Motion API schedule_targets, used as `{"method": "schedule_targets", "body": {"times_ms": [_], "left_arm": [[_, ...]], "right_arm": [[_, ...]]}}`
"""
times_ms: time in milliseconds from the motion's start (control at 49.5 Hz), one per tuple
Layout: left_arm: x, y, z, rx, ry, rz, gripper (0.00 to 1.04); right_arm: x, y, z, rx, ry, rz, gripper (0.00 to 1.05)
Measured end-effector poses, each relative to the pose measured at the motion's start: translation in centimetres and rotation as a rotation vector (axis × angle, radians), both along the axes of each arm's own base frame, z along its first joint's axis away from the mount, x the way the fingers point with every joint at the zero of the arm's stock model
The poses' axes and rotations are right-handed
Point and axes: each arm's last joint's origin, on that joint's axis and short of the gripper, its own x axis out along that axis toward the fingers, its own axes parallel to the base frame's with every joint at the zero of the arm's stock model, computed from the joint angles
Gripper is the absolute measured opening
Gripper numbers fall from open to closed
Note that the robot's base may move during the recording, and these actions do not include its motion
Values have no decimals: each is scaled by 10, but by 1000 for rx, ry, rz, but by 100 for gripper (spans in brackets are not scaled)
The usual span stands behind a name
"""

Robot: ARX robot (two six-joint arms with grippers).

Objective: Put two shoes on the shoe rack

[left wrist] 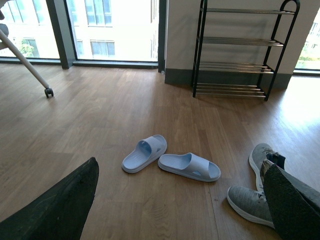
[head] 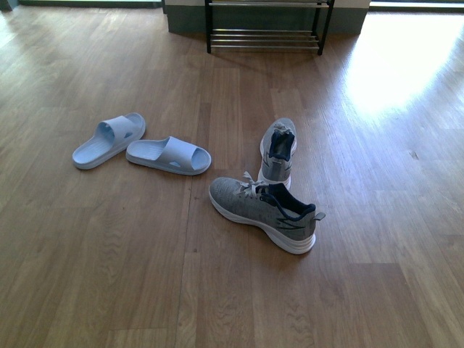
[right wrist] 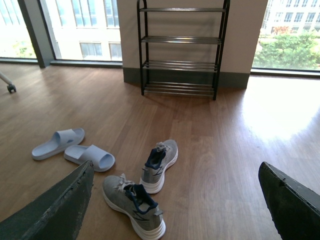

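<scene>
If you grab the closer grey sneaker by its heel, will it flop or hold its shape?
The nearer grey sneaker probably bends some: its knit upper looks soft. The thick white sole should keep it fairly stiff. Its loose laces may dangle.

The wooden floor (head: 101, 283) carries two pale-blue slides (head: 169, 155) lying just beside each other on the left, two grey sneakers (head: 264, 212) close together to their right, and the shoe rack (head: 264, 38) standing by the far wall.
</scene>
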Motion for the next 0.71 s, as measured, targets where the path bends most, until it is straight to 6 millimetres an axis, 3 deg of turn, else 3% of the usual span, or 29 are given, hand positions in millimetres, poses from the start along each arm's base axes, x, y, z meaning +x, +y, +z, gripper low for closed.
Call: {"method": "schedule_targets", "body": {"times_ms": [707], "left_arm": [[0, 0, 0, 0, 0, 0, 95]], "right_arm": [[0, 0, 0, 0, 0, 2, 95]]}}
